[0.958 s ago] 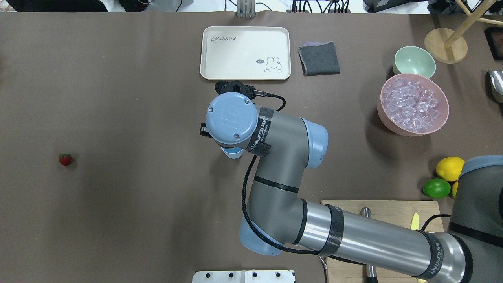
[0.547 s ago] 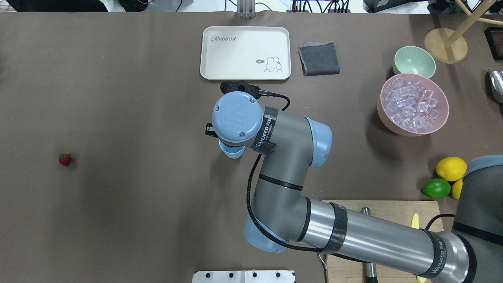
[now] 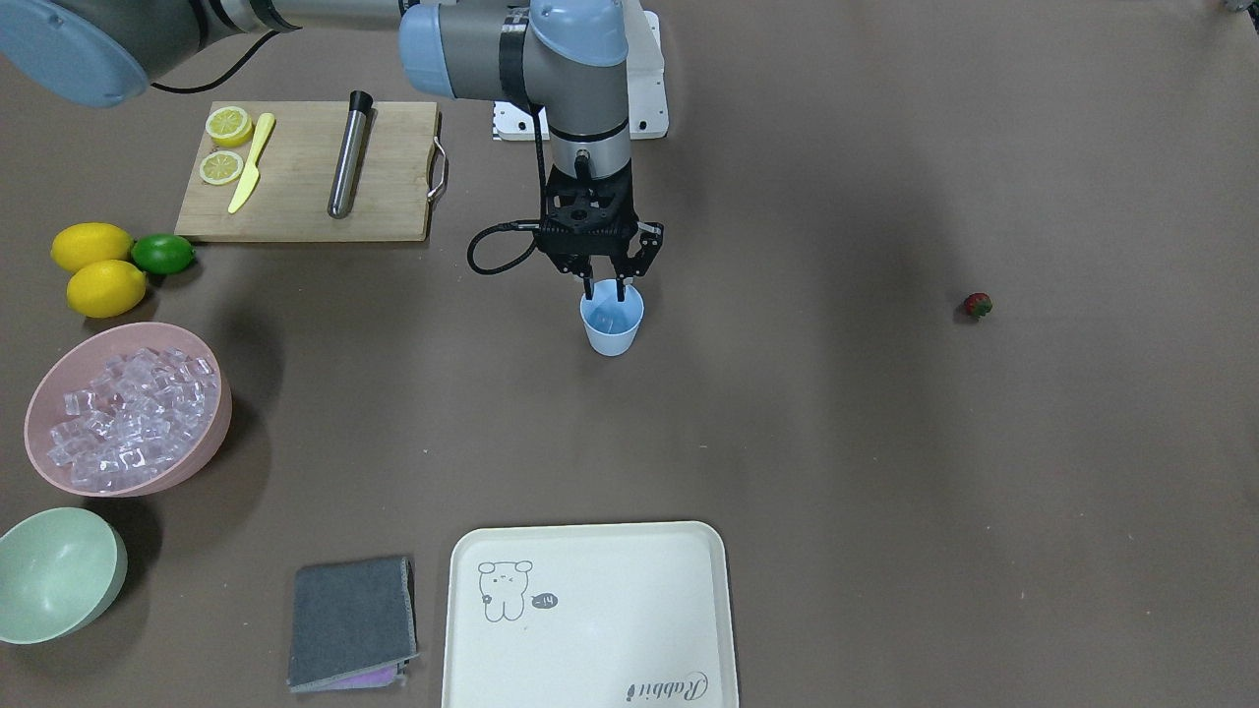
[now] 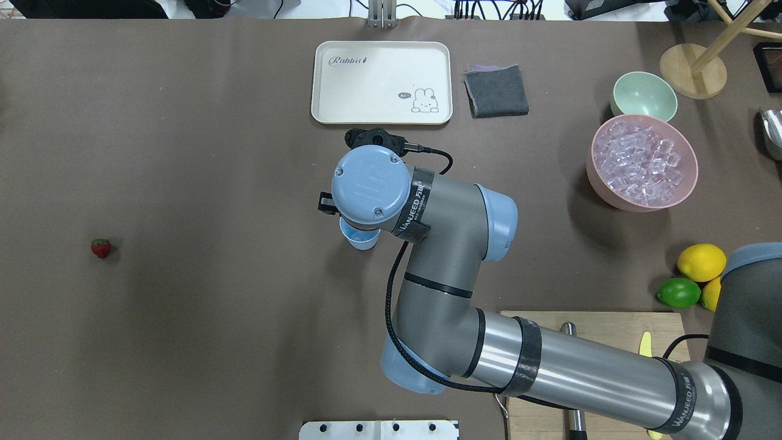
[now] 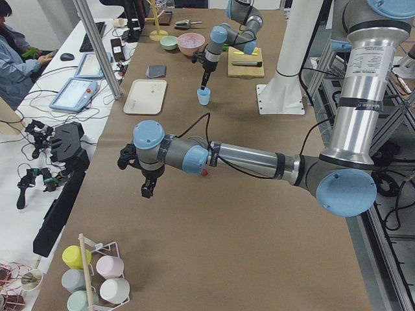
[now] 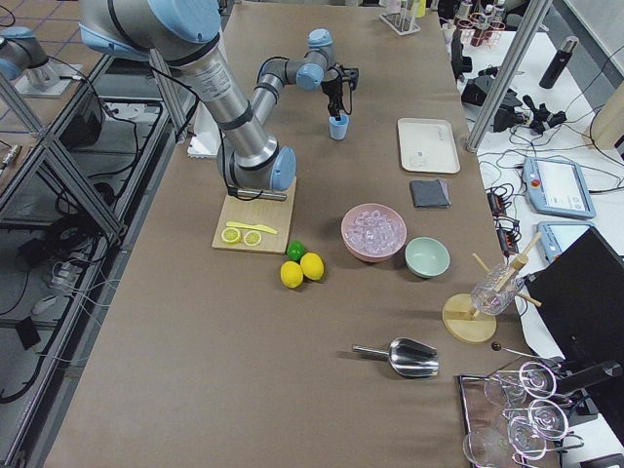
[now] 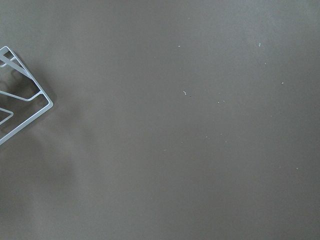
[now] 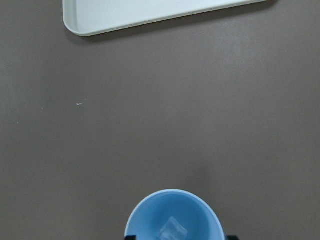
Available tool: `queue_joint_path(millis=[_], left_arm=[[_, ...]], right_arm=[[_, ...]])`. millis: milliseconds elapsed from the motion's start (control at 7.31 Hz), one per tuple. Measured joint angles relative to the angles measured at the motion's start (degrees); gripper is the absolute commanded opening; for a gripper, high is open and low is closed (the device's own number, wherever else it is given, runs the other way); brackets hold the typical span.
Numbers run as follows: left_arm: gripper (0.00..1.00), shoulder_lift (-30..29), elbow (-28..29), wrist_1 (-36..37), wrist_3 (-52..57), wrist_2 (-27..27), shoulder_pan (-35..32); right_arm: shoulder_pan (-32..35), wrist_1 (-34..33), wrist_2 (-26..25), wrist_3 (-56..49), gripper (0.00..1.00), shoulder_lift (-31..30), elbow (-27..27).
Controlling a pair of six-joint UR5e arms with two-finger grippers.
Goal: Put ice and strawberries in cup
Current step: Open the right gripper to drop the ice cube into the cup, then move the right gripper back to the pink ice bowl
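The light blue cup (image 3: 612,320) stands upright mid-table. It also shows in the overhead view (image 4: 358,238), partly under my right wrist. One clear ice cube (image 8: 172,231) lies in its bottom. My right gripper (image 3: 605,289) hangs straight above the cup, open and empty, with its fingertips at the rim. More ice (image 3: 133,403) fills the pink bowl (image 4: 595,183). The strawberry (image 3: 977,305) lies alone on the table (image 4: 101,247), far from the cup. My left gripper (image 5: 146,189) hovers over bare table in the exterior left view only. I cannot tell whether it is open or shut.
A cream tray (image 4: 382,82) and a grey cloth (image 4: 496,91) lie beyond the cup. A pale green bowl (image 4: 643,96), lemons (image 4: 699,261) and a lime (image 4: 679,293) are at the right. A cutting board (image 3: 310,172) carries lemon slices, a knife and a metal muddler. A wire rack corner (image 7: 20,107) shows by my left wrist.
My right wrist has shifted slightly to the right over the cup, uncovering more of the cup's rim. The strawberry and the bowls have not moved.
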Motion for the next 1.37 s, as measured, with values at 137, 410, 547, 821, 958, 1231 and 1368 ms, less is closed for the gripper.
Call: queue_joint_path(millis=[137,410,547,821,958,1231,1368], left_arm=[[0.98,-0.01,-0.03,-0.01,0.0,0.0,0.0],[0.98,-0.02,-0.13,-0.07,0.0,0.0,0.0],[0.98,-0.02,-0.17,-0.07,0.0,0.0,0.0],[0.98,-0.02,-0.3,-0.08,-0.02,0.0,0.0],[0.98,-0.01,-0.37,-0.08,-0.06,-0.02,0.0],[0.98,-0.02,-0.45,-0.19,-0.09,-0.02,0.0],[0.98,-0.02,-0.41,-0.38,-0.09,-0.01,0.0]], right_arm=[[0.64,-0.02,0.76,-0.16,0.8,0.06,0.24],[6.28,-0.21,8.17,-3.08,0.8,-1.02,0.63],[10.17,-0.18,12.2,-6.82,0.79,-3.19,1.22],[18.52,0.06,18.73,-18.81,0.77,-10.29,2.2],[22.42,0.11,21.56,-25.4,0.77,-13.86,2.47],[29.09,0.16,26.69,-38.29,0.78,-20.35,3.56],[31.96,0.2,28.98,-44.38,0.79,-23.83,4.73]])
